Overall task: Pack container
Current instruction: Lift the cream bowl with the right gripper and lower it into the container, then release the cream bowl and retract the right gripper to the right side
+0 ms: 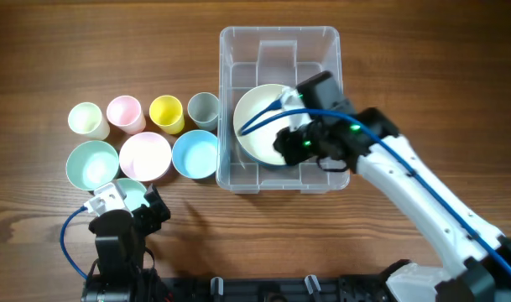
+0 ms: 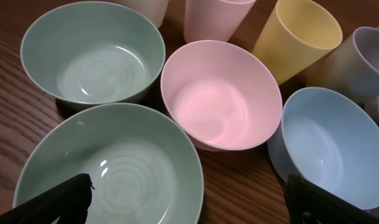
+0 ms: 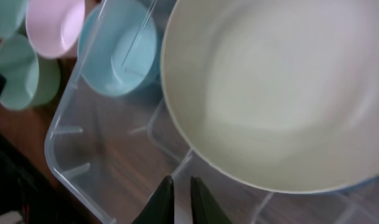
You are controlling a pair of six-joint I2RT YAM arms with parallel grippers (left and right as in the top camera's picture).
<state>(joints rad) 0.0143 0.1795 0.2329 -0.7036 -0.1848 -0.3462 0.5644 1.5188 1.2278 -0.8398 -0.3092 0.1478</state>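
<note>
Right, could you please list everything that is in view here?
container: one, clear, mid-table.
cream bowl: one, cream, inside the container.
green bowls: two, green, far left.
pink bowl: one, pink, between green and blue.
blue bowl: one, blue, beside the container's left wall.
cups: four, cream, pink, yellow, grey, row behind the bowls.
table: one, brown wood.
left gripper: one, black, fingers open over the nearer green bowl.
right gripper: one, black, fingers nearly together, by the cream bowl.
</note>
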